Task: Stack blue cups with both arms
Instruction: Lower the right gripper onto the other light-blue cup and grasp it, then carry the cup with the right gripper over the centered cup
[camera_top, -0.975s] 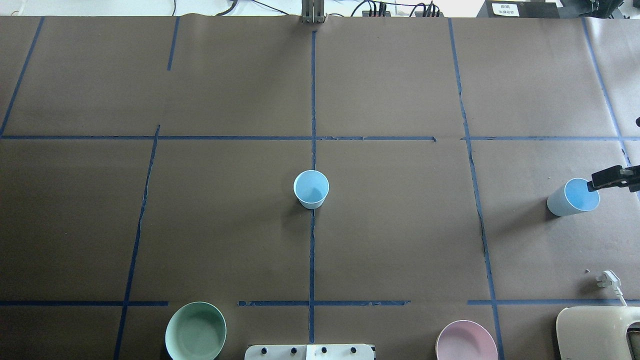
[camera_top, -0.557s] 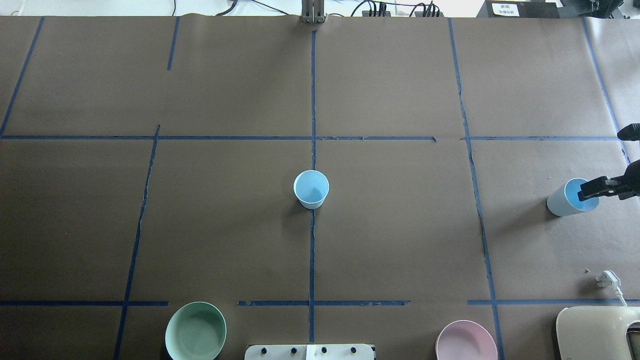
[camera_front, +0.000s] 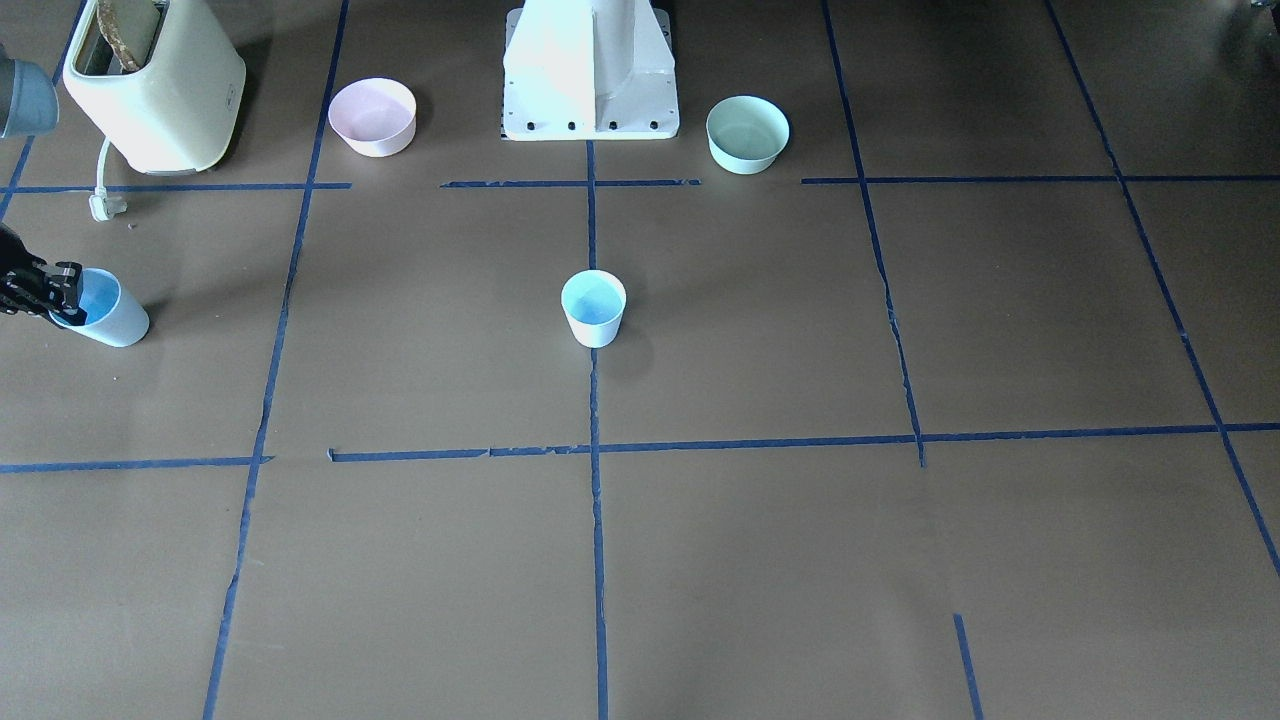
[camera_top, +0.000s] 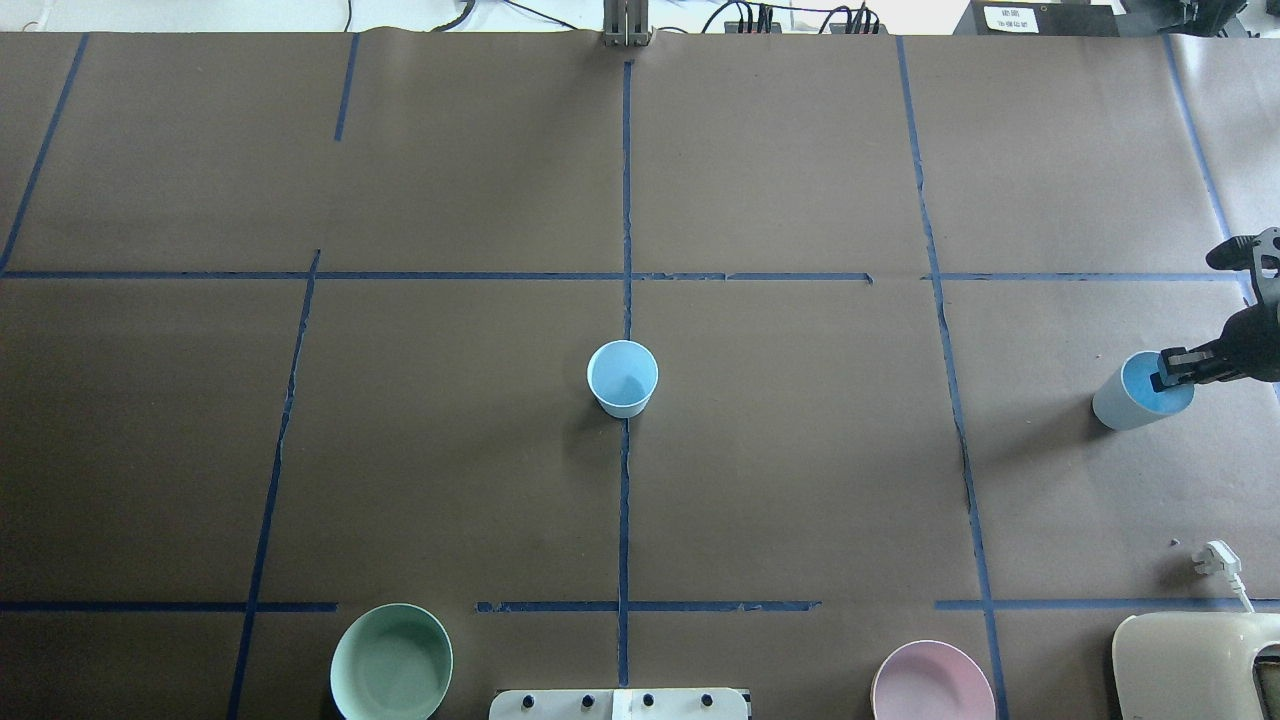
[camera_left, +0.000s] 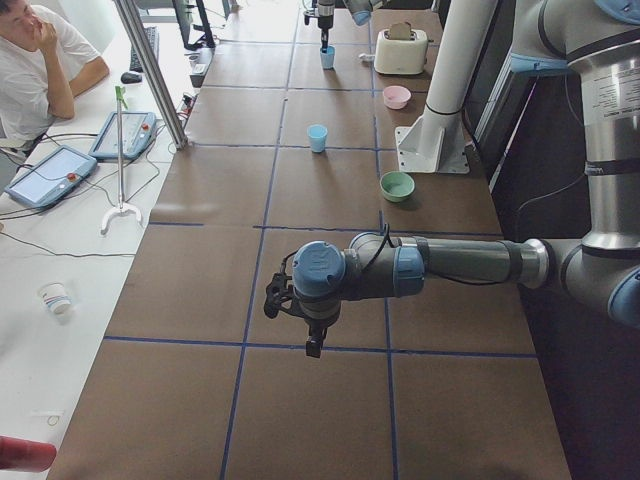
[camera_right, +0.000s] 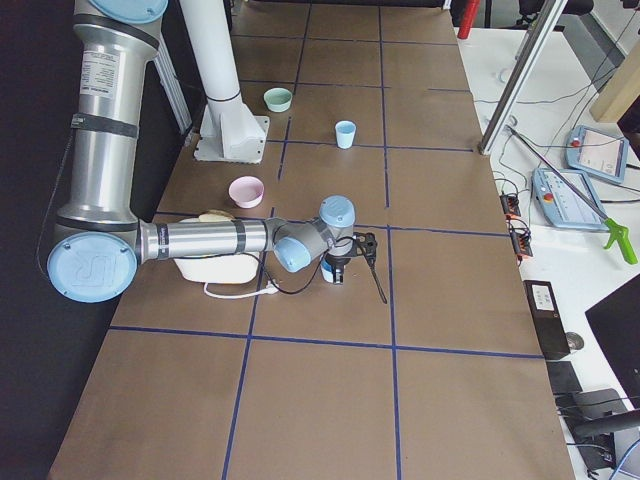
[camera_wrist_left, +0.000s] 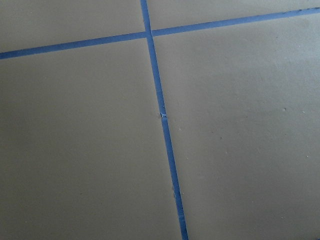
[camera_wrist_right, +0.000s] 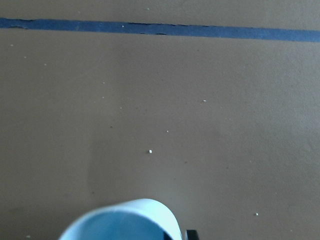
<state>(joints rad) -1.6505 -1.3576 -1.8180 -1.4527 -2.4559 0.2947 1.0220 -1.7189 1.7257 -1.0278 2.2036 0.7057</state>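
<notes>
right tool (camera_top: 1166, 378) had one finger down inside the right-edge blue cup (camera_top: 1118, 406), grip unclear; left tool (camera_left: 312, 345) hung over the bench (camera_left: 300, 420), couldn't tell if open

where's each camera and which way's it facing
Front: across the table, facing the base; right gripper at edge cup.
Overhead: from behind, looking down; same gripper, cup.
Left side: table end; left arm near.
Right side: other end; right arm near.
Left wrist: down at tape.
Right wrist: edge cup's rim.
Shared: middle cup in all fixed views.
</notes>
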